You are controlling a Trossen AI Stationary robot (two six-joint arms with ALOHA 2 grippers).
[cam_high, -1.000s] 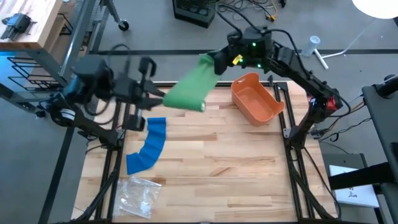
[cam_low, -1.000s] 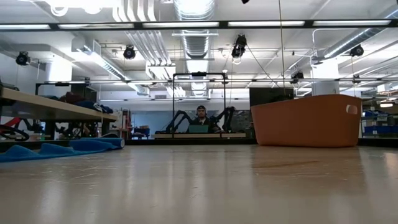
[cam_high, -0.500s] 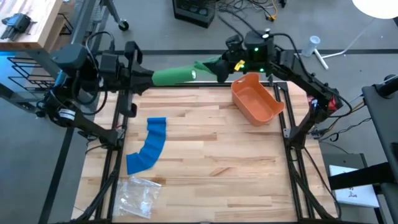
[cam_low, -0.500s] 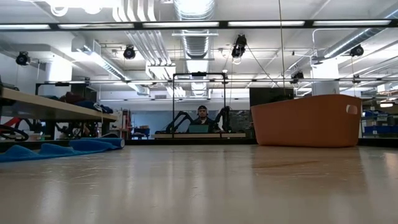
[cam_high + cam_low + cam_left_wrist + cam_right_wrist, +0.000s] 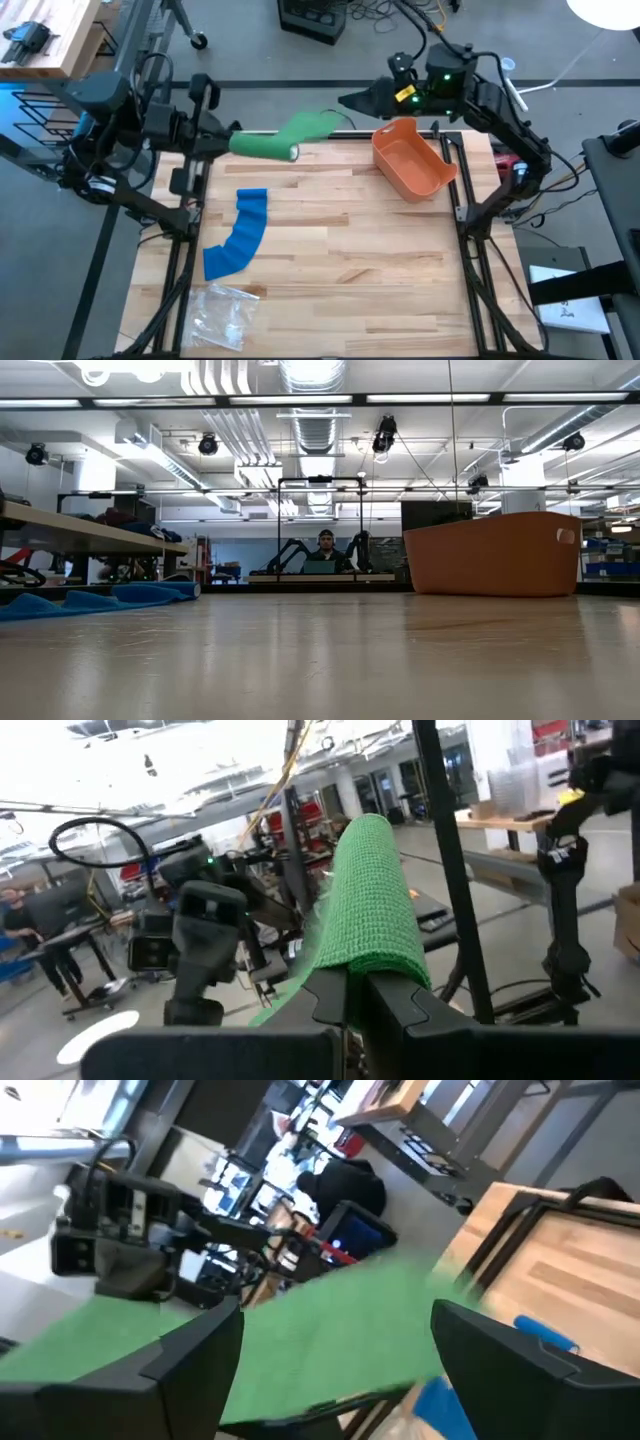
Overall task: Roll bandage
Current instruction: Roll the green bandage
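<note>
The table (image 5: 350, 240) is carrying only the waiting things: an orange bin (image 5: 410, 160) sitting at its far right corner, likely the drop for finished rolls, a blue bandage (image 5: 238, 235) lying unrolled near the left edge, presumably next in line, and a clear bag (image 5: 222, 312) lying near the front left corner. None of them is being touched.

The work is happening in the air over the far edge. The left gripper (image 5: 215, 140) is hovering just past the far left corner, its jaws clenched on one end of the green bandage (image 5: 275, 140); in the left wrist view the green roll (image 5: 370, 900) is sticking out ahead of the closed fingertips (image 5: 385, 1005), which are pinching its near end. Holding it off the wood is probably keeping the loose tail free to turn.

The right gripper (image 5: 358, 101) is hanging above the far edge, left of the bin, with its jaws released and spread wide; the wrist view is showing green cloth (image 5: 330, 1340) between the fingers (image 5: 190, 1365), not gripped.

The roll's long axis is running roughly left to right along the far edge, its open end (image 5: 293, 153) pointing right and slightly toward the front, while the unwound tail (image 5: 318, 122) is trailing up and away toward the right gripper.
</note>
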